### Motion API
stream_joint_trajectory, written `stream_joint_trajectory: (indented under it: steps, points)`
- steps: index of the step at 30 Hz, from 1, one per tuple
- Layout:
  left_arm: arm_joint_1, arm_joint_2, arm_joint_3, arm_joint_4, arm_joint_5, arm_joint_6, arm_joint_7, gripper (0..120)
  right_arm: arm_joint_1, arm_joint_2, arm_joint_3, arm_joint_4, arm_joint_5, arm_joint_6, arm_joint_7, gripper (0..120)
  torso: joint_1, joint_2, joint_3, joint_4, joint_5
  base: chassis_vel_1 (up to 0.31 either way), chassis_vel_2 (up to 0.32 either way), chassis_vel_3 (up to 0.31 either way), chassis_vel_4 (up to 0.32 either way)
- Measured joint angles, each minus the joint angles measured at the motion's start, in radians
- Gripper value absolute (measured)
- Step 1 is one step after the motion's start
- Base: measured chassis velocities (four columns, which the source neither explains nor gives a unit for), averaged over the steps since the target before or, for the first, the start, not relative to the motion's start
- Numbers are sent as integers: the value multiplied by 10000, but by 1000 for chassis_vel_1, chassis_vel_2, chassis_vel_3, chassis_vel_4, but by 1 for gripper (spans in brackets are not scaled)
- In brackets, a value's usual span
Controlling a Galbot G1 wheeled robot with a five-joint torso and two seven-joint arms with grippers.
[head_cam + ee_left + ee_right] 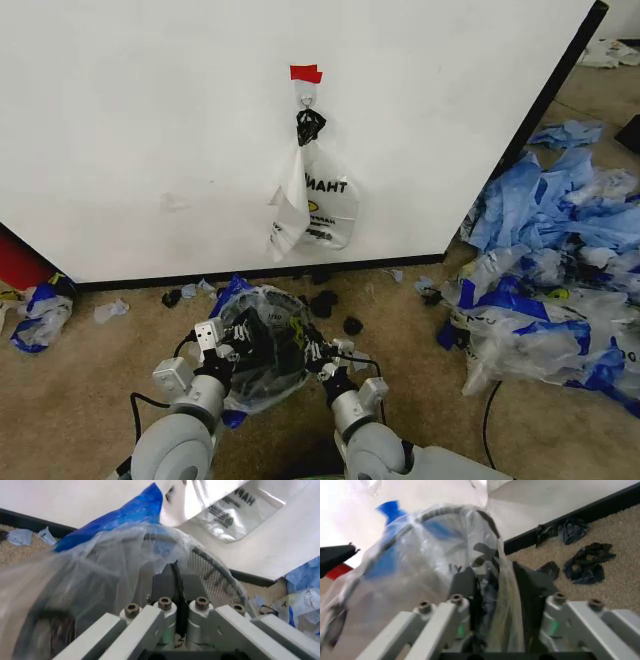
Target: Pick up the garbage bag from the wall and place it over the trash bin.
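The trash bin [285,322] stands on the carpet before the wall [150,130]; its black mesh [210,573] shows through plastic. The see-through garbage bag [258,375] with blue patches is draped over it. My left gripper [232,345] is at the bin's left side, its fingers [167,583] pressed together on the bag's film [100,566]. My right gripper [318,355] is at the bin's right side; its fingers [465,587] stand apart, and a fold of the bag [435,555] runs between them.
A clear bag with black lettering [320,205] hangs from the hook [306,100] under red tape [305,73]. Heaped blue and clear bags [550,260] cover the floor at right. Black scraps [322,300] lie by the wall's base. Another bag [40,315] lies at left.
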Motion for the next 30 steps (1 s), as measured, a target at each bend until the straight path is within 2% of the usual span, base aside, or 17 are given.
stream_joint_trajectory:
  steps: [19, 25, 30]
  points:
    - [163, -220, -52, 175, 419, -231, 183, 0, -75, -235, 64, 464, -1023, 353, -402, 96, 0, 0, -2, -2, -1, 0, 0, 0, 0]
    - [225, -348, -114, 208, 507, -316, 201, 0, -172, -509, 287, 730, -1297, 581, -776, 100, 0, 0, -2, -3, -2, 0, 0, 0, 0]
    - [217, -477, -390, 295, 1030, -480, 457, 0, -324, -673, 715, 1029, -1398, 707, -976, 100, 0, 0, -2, -2, 0, 0, 0, 0, 0]
